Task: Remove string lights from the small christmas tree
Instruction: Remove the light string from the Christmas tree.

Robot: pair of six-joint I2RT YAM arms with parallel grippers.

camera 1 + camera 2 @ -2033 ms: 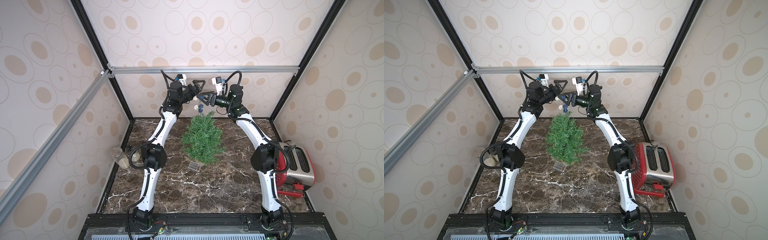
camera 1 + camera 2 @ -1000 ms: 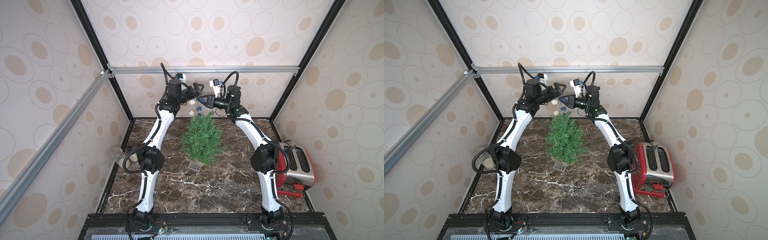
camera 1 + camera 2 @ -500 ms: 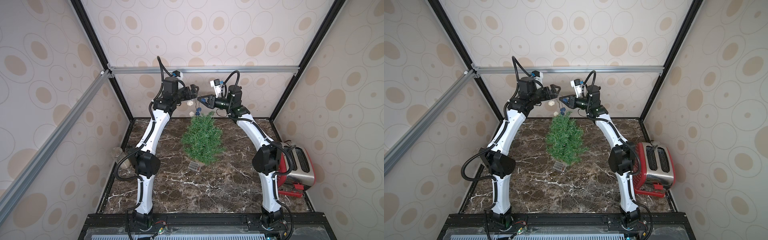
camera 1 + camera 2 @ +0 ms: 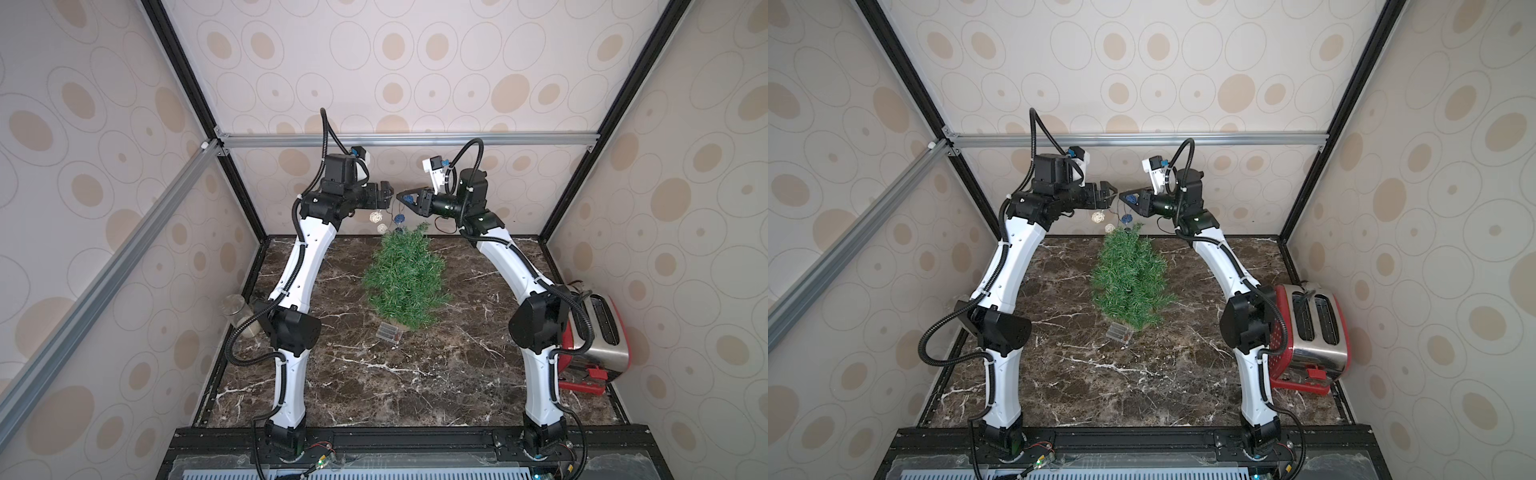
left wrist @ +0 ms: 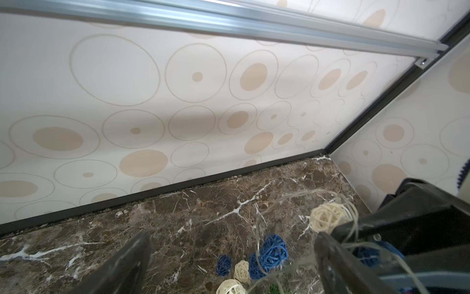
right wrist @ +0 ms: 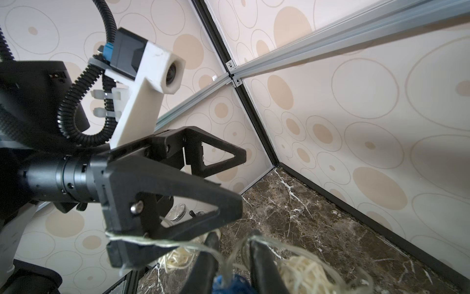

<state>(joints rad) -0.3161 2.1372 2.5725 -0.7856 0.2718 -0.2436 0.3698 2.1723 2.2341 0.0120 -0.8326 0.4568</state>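
Right gripper (image 4: 402, 196): above the top of the small christmas tree (image 4: 405, 274), clamped on the clear wire and a blue ball of the string lights (image 4: 375, 216); further cream and blue balls hang just above the treetop. Left gripper (image 4: 389, 194): facing it above the treetop, fingers (image 5: 129, 267) spread wide, wire draped over one, nothing grasped. Battery box (image 4: 388, 332): on the marble table (image 4: 415, 374) at the tree's foot.

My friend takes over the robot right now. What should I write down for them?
Left end effector: open, with wire draped over one finger.
Right end effector: shut on the string lights, whose balls hang just above the tree.
Battery box: on the table by the tree's base.
Done: no balls show on the branches.
Left: free any wire in the tree and set the lights down away from it.
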